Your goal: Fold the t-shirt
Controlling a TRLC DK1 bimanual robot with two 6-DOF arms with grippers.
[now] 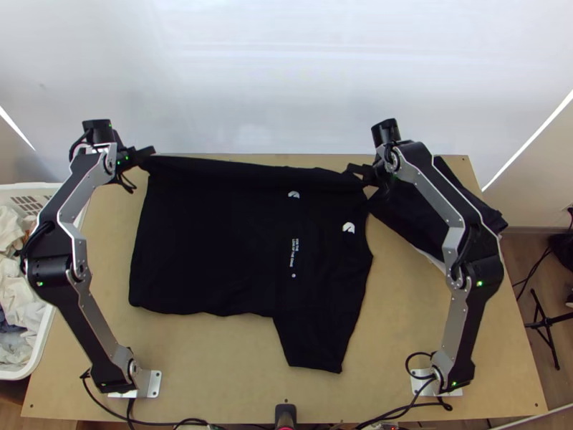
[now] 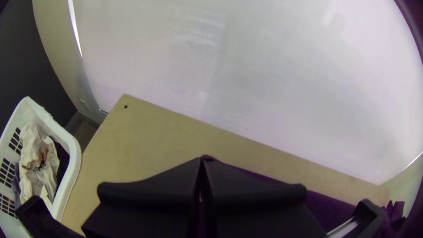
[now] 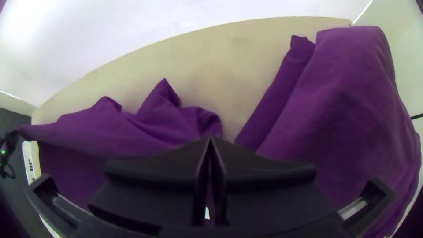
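One sleeve of the black t-shirt (image 1: 215, 244) pointed near; its body lay spread across the bench (image 1: 215, 365), between a white basket (image 2: 75, 161) at left and dark cloth (image 1: 406, 217) at right. Beyond, the fingers of the left gripper (image 1: 148, 155) pinched its far left corner; those of the right gripper (image 1: 358, 173), its far right part.

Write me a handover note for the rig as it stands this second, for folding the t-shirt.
Left gripper: shut on the t-shirt's far corner at the hem end.
Right gripper: shut on the far side near the neck end; the cloth runs taut between the two.
T-shirt: body spread on the table, prints up, near sleeve pointing to the near edge. More dark cloth lies by the right arm, a laundry basket off the left side.
Done: both holds taken; no finished fold yet.
Left to do: probably bring the far side over, then turn in the near sleeve and fold the body.
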